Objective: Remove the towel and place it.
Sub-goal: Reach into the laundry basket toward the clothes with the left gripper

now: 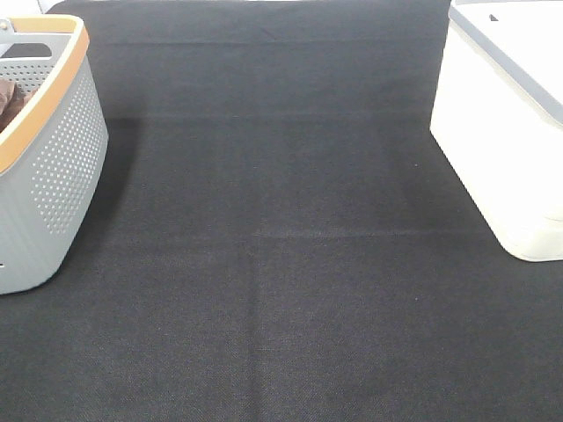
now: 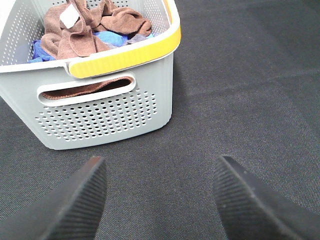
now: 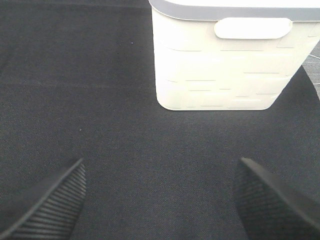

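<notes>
Not started: we find the towel [image 2: 64, 41] in the basket [image 2: 100, 125], upper left; left gripper [image 2: 160, 197] part open, right gripper [image 3: 160, 197] open, empty.

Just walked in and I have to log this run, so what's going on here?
Nothing is held yet. The left gripper is part open over the dark table, facing the grey basket, where the reddish-brown towel lies bunched with blue cloth. The right gripper is open, facing the white bin. The towel is not yet removed.
</notes>
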You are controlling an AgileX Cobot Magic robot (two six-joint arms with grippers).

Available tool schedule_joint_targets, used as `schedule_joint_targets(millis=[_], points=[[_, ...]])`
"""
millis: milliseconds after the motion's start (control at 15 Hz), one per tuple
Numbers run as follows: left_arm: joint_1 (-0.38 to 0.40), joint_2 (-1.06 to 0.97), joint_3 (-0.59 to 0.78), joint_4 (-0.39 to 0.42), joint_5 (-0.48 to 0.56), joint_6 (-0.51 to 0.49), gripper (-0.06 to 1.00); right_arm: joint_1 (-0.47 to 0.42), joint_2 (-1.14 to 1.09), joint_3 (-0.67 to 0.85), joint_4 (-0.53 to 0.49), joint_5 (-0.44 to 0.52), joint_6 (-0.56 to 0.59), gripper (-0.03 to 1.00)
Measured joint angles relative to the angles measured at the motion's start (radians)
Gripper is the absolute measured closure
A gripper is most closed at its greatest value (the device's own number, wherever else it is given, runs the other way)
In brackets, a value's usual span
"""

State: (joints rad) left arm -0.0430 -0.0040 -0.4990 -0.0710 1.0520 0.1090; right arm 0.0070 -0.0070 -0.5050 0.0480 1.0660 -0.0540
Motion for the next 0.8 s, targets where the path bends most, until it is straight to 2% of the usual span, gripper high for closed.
schedule_joint_targets(millis=[400,733,800], points=[[0.0,0.028,-0.008,0.019,-0.007,-0.005,0.34,0.0,0.0,0.0,0.0,0.0,0.0,0.2],[0.0,0.415,-0.05,0.139,-0.562,-0.089,0.34,0.0,0.0,0.0,0.0,0.0,0.0,0.2],[0.0,0.516,-0.092,0.169,-0.631,-0.133,0.34,0.0,0.0,0.0,0.0,0.0,0.0,0.2]])
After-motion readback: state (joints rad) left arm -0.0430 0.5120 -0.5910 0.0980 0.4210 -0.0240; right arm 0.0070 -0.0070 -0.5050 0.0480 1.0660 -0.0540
